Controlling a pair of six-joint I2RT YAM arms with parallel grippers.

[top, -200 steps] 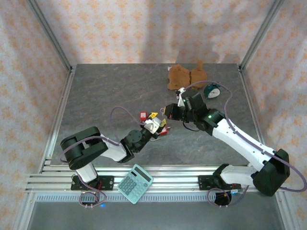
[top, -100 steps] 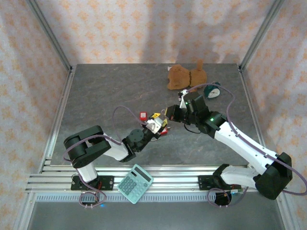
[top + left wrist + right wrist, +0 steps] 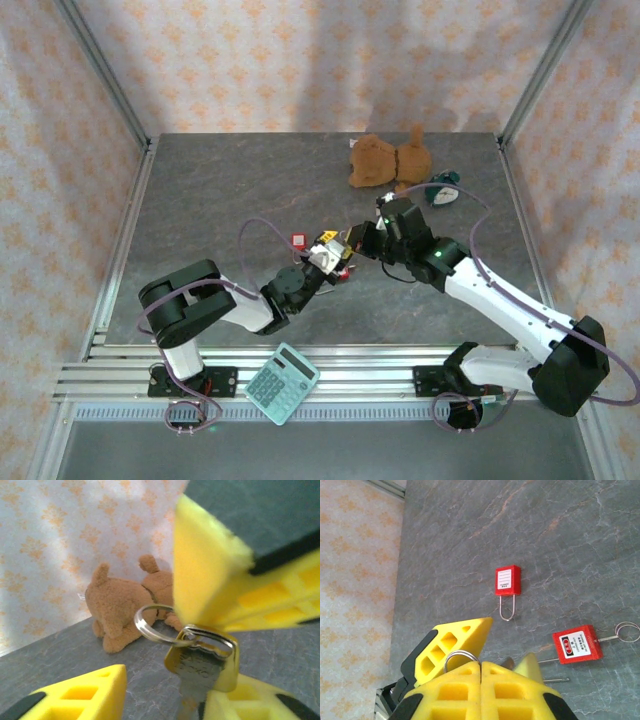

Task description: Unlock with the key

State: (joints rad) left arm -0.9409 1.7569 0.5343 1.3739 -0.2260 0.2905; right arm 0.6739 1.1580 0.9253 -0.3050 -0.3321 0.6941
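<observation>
Overhead camera plus two wrist cameras.
Top looks down from behind the bases. Left wrist, low and close, faces the far teddy bear [image 3: 117,607]. Right wrist looks down on the red padlock [image 3: 508,580]. Top shares both.

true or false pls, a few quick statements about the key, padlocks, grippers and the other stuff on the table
1. Two red padlocks lie on the table. True.
2. The right gripper has its fingers spread wide. False: they are pressed together.
3. A teddy bear lies at the far side of the table. True.
4. The calculator sits beside the teddy bear. False: it lies at the near edge, between the arm bases.
5. The key carries a metal ring. True.
</observation>
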